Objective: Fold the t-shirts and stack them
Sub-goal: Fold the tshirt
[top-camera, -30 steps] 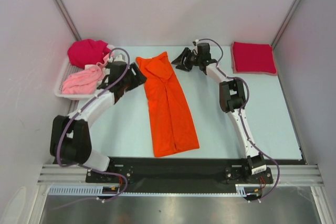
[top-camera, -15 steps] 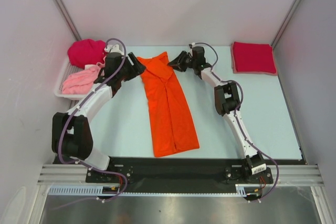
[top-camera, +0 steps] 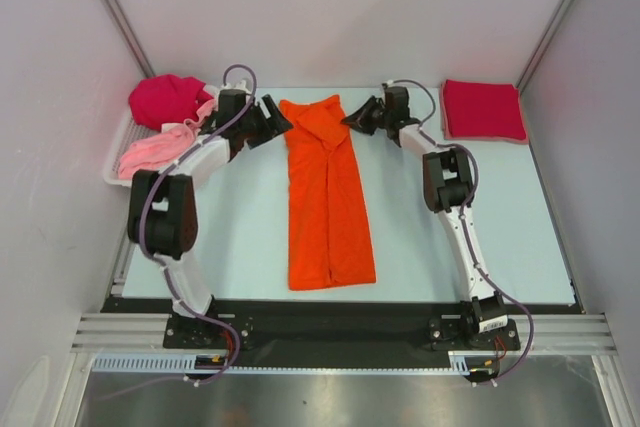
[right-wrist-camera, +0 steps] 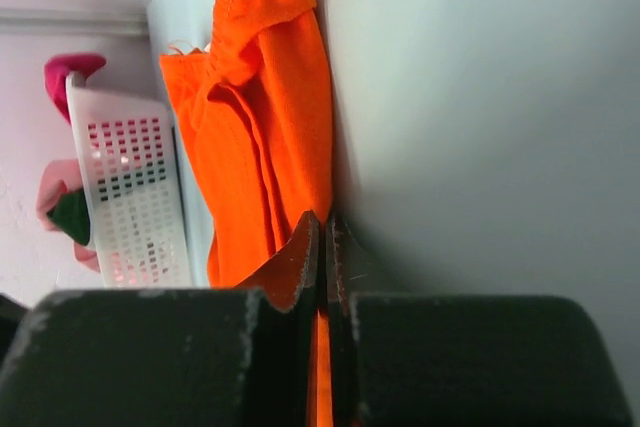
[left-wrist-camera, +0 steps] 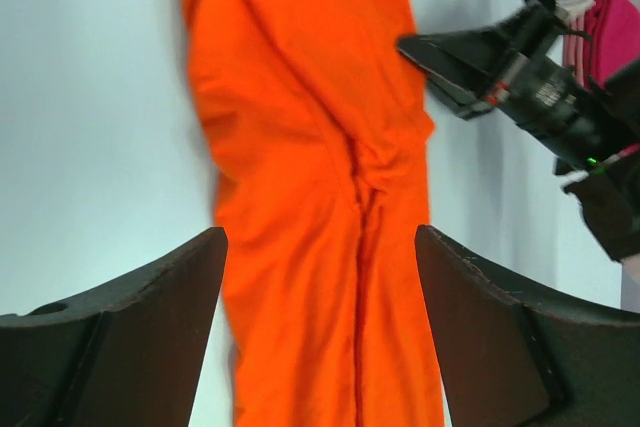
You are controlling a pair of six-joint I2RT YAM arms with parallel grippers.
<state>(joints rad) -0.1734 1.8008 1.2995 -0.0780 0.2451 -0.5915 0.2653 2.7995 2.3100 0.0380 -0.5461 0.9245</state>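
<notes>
Tabletop [top-camera: 500,227]: left arm [top-camera: 200,162], right arm [top-camera: 445,172] outstretched flanking orange shirt [top-camera: 325,197].

Both arms reach far forward, left end effector [top-camera: 276,119] spread wide, right end effector [top-camera: 353,119] pinched closed.

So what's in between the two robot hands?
The far end of the long, folded orange t-shirt lies between the left gripper and the right gripper; the top view shows it best.
</notes>
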